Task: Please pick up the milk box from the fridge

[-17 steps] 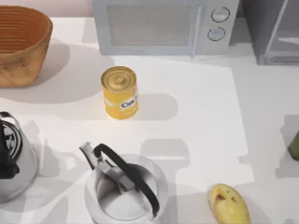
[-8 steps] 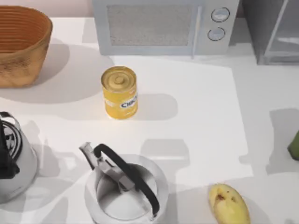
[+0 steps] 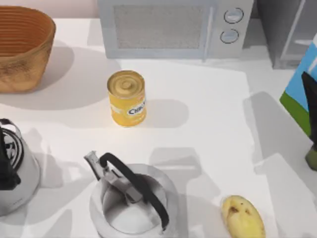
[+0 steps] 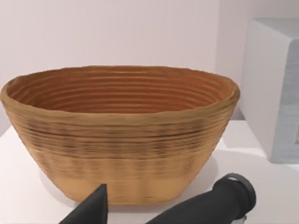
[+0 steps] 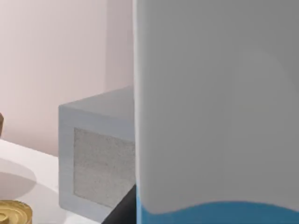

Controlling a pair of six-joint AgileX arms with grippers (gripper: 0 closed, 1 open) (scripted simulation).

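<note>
Milk box (image 3: pixel 301 84) hung at the white bench's (image 3: pixel 208 109) right edge, before the fridge (image 3: pixel 285 34), gripped in my right claw (image 3: pixel 311 106); pale pink wall (image 4: pixel 117 32) behind the basket (image 4: pixel 119 135).

1. milk box (image 3: pixel 301 94): light-blue side, green band at base, white upper part
2. can (image 3: pixel 127 98): yellow, gold lid, white label with dark lettering
3. basket (image 3: pixel 22 47): ribbed orange-brown weave
4. microwave (image 3: pixel 173 27): light grey, speckled door
5. kettle (image 3: pixel 132 201): silver, black handle
6. table (image 3: pixel 208 114): white
</note>
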